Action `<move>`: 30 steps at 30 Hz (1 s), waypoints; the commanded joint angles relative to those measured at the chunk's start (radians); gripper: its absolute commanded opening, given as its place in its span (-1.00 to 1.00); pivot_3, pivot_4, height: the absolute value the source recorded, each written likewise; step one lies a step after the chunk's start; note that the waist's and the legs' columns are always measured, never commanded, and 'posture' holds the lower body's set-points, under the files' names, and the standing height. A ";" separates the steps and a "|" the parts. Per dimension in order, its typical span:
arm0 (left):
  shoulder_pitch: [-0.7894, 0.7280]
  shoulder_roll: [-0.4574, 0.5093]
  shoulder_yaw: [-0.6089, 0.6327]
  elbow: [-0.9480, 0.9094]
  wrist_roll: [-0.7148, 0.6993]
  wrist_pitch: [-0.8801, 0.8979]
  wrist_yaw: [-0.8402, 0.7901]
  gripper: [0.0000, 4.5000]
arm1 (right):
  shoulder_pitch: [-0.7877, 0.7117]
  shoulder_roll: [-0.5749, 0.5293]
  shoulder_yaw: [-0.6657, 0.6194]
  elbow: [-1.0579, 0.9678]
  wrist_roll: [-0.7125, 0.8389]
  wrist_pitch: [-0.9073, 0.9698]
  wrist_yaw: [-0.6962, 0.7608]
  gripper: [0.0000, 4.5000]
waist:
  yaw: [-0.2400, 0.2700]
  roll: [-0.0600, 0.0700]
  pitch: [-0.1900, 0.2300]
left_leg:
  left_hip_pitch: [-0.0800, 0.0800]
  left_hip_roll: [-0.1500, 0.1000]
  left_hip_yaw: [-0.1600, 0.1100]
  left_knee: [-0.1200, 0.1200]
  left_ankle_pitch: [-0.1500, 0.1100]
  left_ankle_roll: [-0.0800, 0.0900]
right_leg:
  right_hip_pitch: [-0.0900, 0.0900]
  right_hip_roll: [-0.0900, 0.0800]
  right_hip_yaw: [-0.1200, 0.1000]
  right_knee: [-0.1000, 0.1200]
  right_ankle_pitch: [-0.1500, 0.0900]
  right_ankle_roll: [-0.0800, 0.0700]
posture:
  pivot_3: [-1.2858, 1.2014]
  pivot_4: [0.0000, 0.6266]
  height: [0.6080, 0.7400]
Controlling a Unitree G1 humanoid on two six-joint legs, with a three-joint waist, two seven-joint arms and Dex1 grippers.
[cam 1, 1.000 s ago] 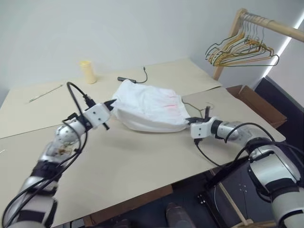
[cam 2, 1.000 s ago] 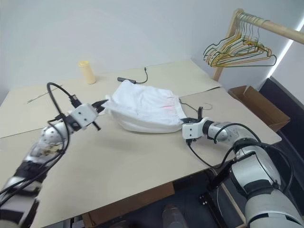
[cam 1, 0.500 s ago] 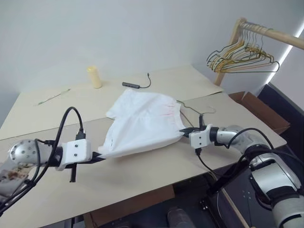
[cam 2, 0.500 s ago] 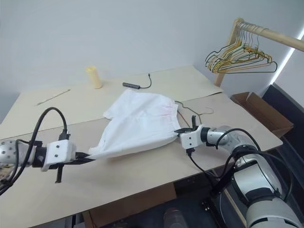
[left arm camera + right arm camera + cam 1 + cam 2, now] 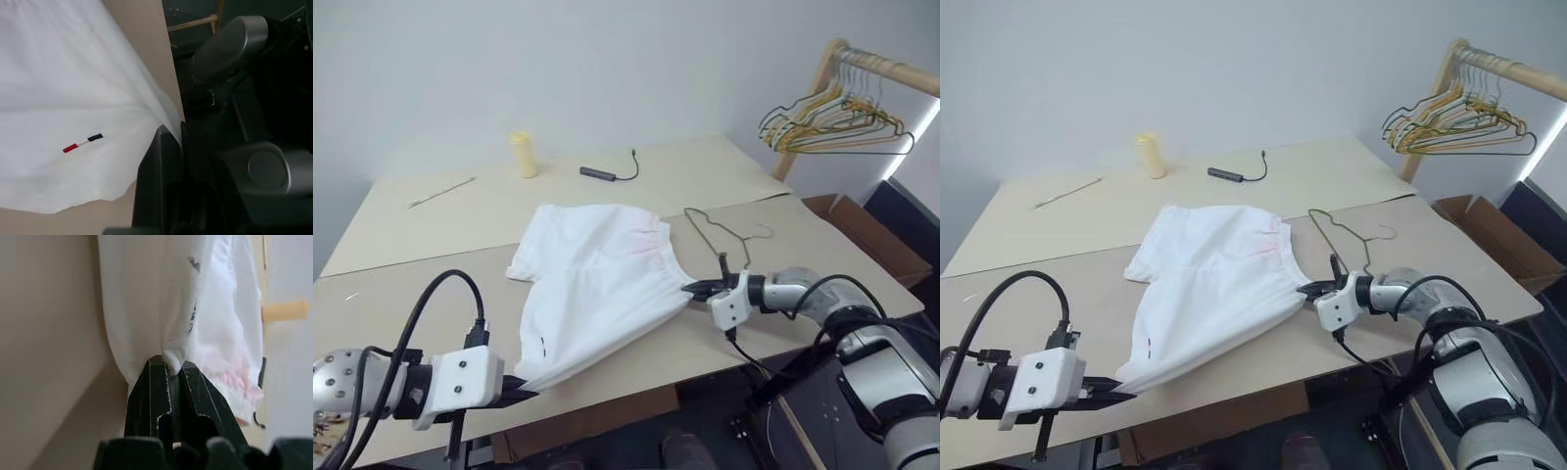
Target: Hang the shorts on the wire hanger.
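The white shorts (image 5: 597, 284) lie spread and stretched across the tan table (image 5: 431, 264), one end drawn over the near edge. My left gripper (image 5: 527, 390), at the table's front left, is shut on the hem corner; the left wrist view shows the cloth (image 5: 58, 88) with its small red and black mark (image 5: 82, 143). My right gripper (image 5: 688, 289) is shut on the waistband side, and its black fingertips (image 5: 156, 377) pinch a fold of cloth. The wire hanger (image 5: 724, 231) lies flat on the table just behind the right gripper, apart from the shorts.
A wooden rail with bunched coloured hangers (image 5: 832, 113) stands at the back right. A yellow cylinder (image 5: 521, 154), a black cable (image 5: 607, 173) and a thin stick (image 5: 440, 191) lie near the table's far edge. A cardboard box (image 5: 862, 230) sits right of the table.
My left gripper has pulled back to the table's near edge with the hem corner, drawing the bunched shorts out long. The right gripper has drawn back a little, still holding. The view has shifted.
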 commanded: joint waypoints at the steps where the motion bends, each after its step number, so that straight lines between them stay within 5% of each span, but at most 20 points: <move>1: 0.016 -0.011 0.049 -0.055 -0.033 0.039 -0.023 -0.97 | 0.047 -0.056 -0.037 -0.081 0.127 0.018 0.097 -1.00 | 0.009 0.000 0.003 | 0.000 0.001 0.000 0.000 0.000 0.000 | 0.000 0.000 0.000 0.000 0.000 0.000 | -0.04 -0.84 1.00; 3: 0.002 -0.010 0.046 -0.046 -0.034 0.048 -0.026 -1.00 | 0.102 -0.077 -0.034 -0.164 0.199 0.048 0.158 -0.70 | 0.014 0.001 0.006 | 0.000 0.001 0.001 0.000 -0.001 0.001 | 0.000 0.000 0.000 -0.001 -0.001 -0.001 | -0.04 -0.83 1.00; 6: -0.026 -0.012 0.043 -0.020 -0.061 0.062 -0.041 -0.70 | 0.183 -0.122 -0.035 -0.307 0.301 0.122 0.250 -0.31 | 0.025 0.003 0.011 | 0.000 0.002 0.001 0.000 -0.001 0.001 | 0.001 0.000 0.000 -0.001 -0.001 -0.002 | -0.04 -0.81 1.00; 14: -0.130 -0.048 0.119 0.118 -0.130 0.033 -0.109 0.47 | 0.375 -0.249 -0.168 -0.651 0.551 0.431 0.359 0.98 | 0.042 0.003 0.023 | -0.001 0.004 0.002 0.000 -0.003 0.001 | 0.000 0.001 -0.001 -0.001 -0.002 -0.002 | -0.04 -0.81 1.00; 16: -0.210 -0.074 0.134 0.166 -0.182 0.052 -0.077 0.76 | 0.420 -0.275 -0.239 -0.736 0.659 0.591 0.374 1.00 | 0.055 0.002 0.025 | -0.001 0.004 0.002 0.000 -0.003 0.001 | -0.001 0.001 -0.001 -0.001 -0.002 -0.001 | -0.04 -0.82 1.00; 22: -0.470 -0.186 0.047 0.222 -0.273 0.166 0.152 0.76 | 0.448 -0.266 -0.464 -0.899 0.898 1.156 0.266 1.00 | 0.081 0.002 0.025 | -0.002 0.005 0.002 0.000 -0.003 0.000 | -0.001 0.002 -0.001 -0.003 -0.002 -0.001 | -0.05 -0.90 1.00; 30: -0.744 -0.378 -0.199 0.276 -0.242 0.247 0.375 0.76 | 0.214 -0.174 -0.376 -0.732 0.691 1.874 0.012 1.00 | 0.080 0.000 0.015 | -0.011 0.002 0.002 0.000 -0.003 -0.001 | -0.008 0.002 -0.002 -0.009 0.003 0.000 | -0.07 -0.98 1.00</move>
